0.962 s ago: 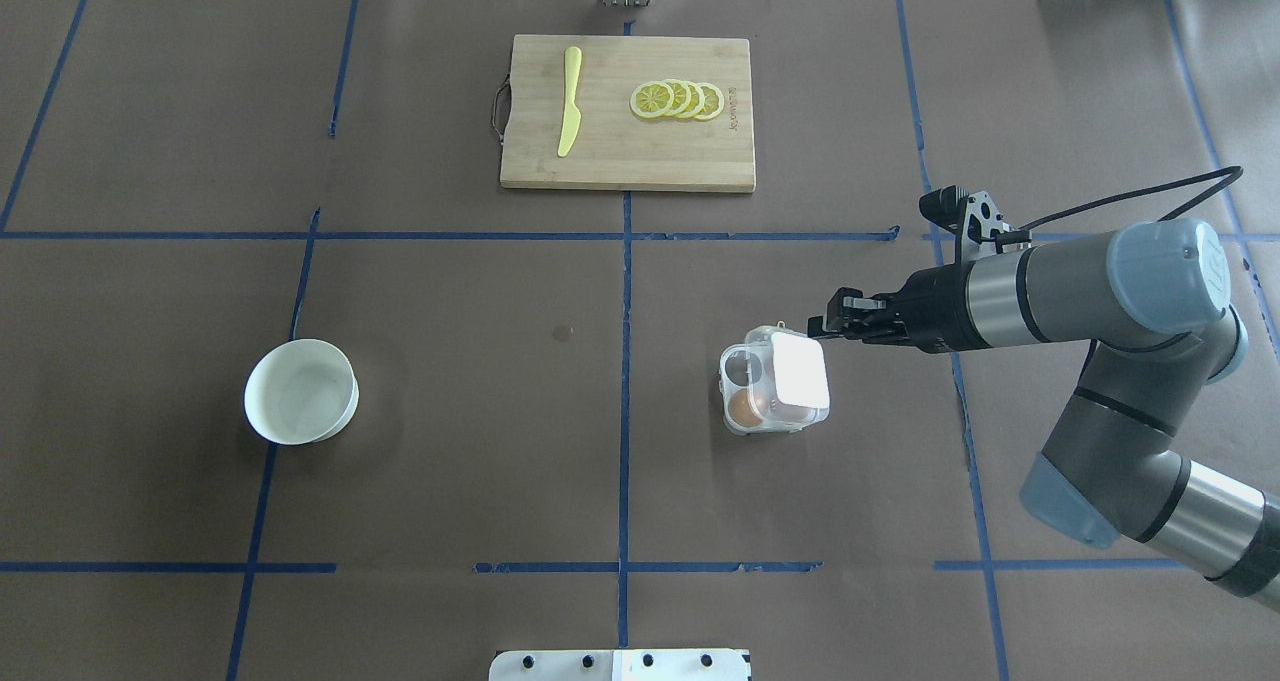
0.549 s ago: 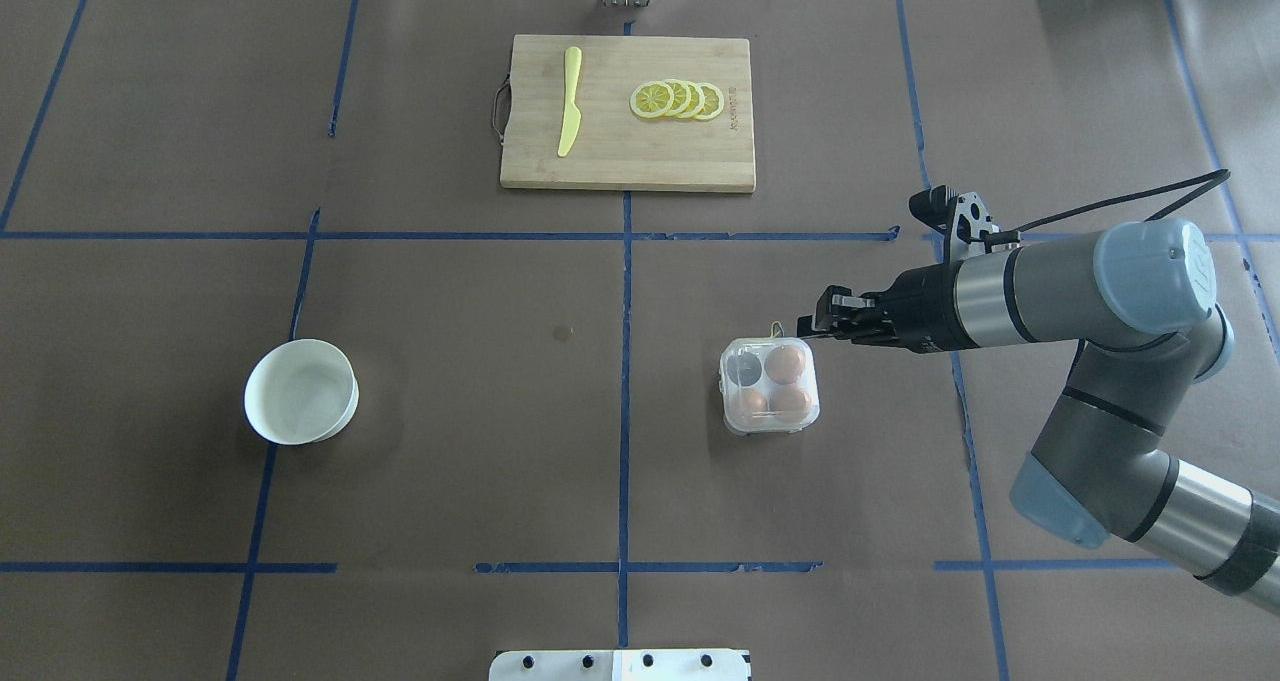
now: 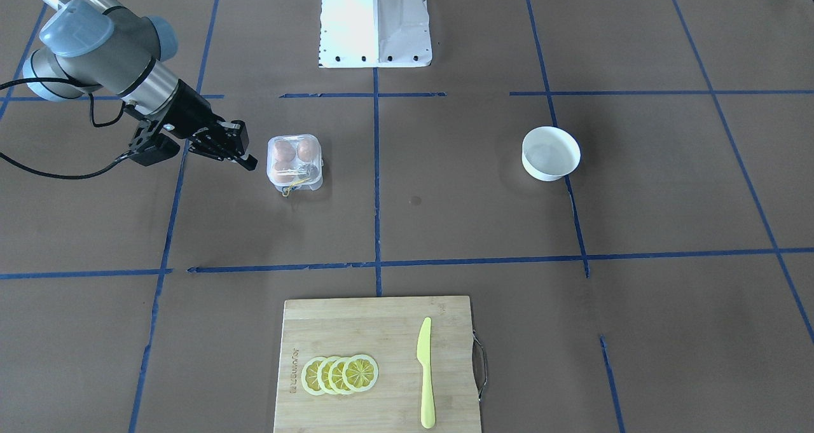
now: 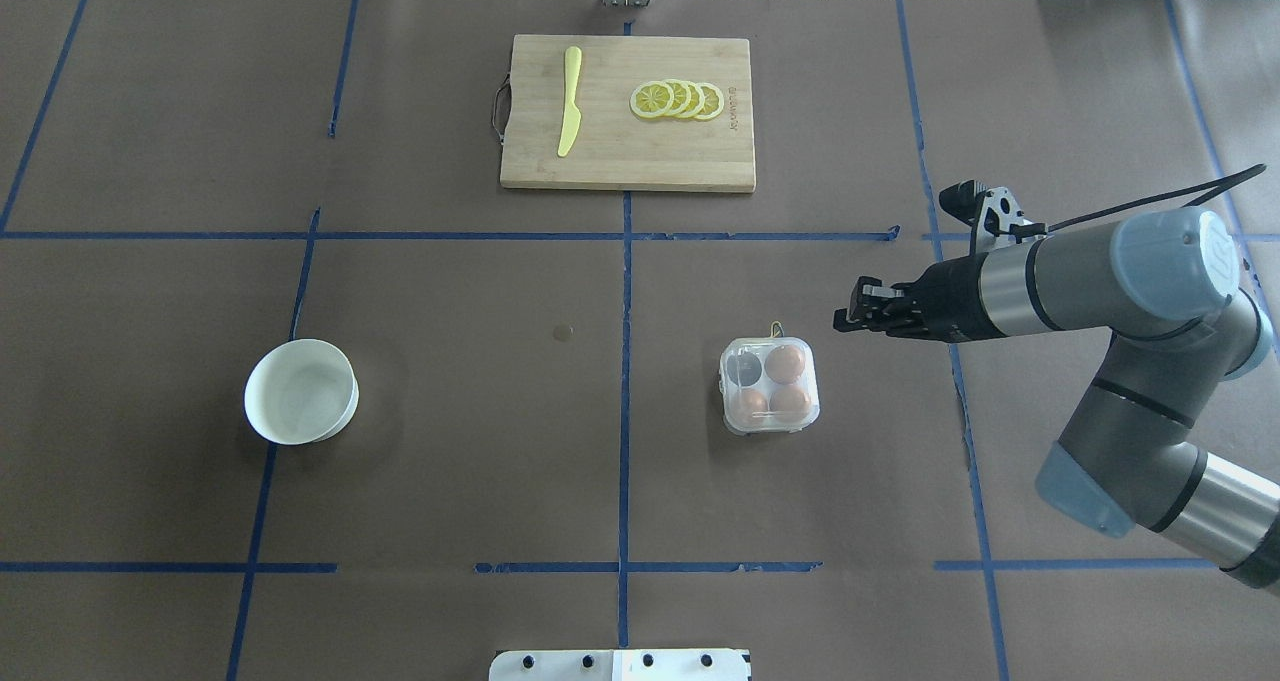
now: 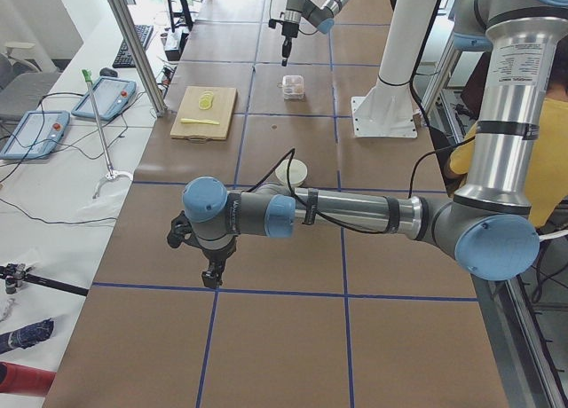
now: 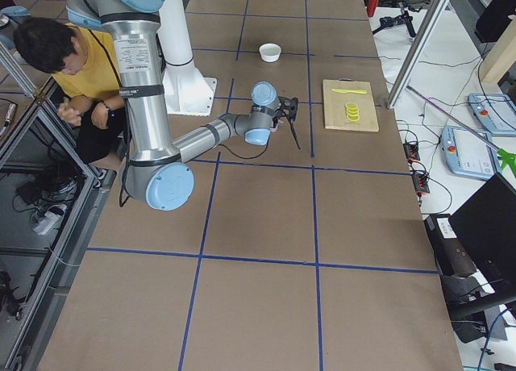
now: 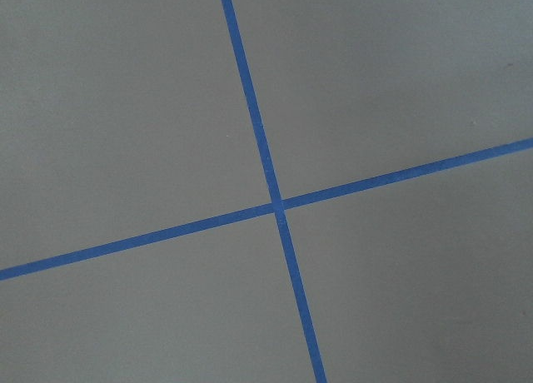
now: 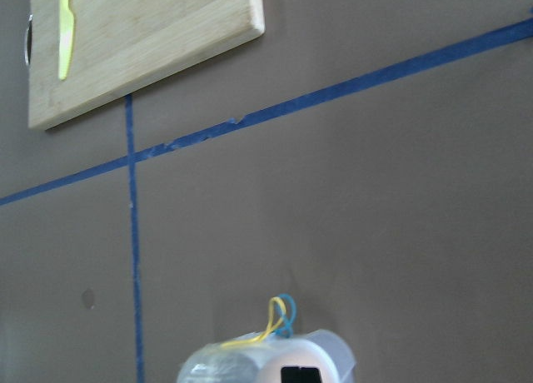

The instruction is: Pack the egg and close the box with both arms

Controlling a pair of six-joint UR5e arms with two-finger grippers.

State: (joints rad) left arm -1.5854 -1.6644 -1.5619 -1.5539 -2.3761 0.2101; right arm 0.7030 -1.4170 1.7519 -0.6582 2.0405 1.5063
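The clear box (image 4: pixel 769 386) stands on the table right of centre with its lid down. Three tan-brown eggs (image 4: pixel 785 362) fill three of its cups; the far-left cup is empty. It also shows in the front view (image 3: pixel 294 160) and at the bottom of the right wrist view (image 8: pixel 266 362), with a yellow-blue band loop (image 8: pixel 279 320) at its far edge. My right gripper (image 4: pixel 850 318) hovers apart from the box, to its right and a little beyond it, with fingers together and nothing held. My left gripper (image 5: pixel 213 279) shows only in the left side view, over bare table; it is empty, but I cannot tell whether it is open or closed.
A white bowl (image 4: pixel 301 391) sits at the left. A wooden cutting board (image 4: pixel 627 161) at the far centre carries lemon slices (image 4: pixel 677 100) and a yellow knife (image 4: pixel 569 101). The white pedestal base (image 3: pixel 375 20) stands at the near edge. A person sits beside the robot.
The raised lid came down flat onto the box. My right gripper then drew back to the right, away from the box.
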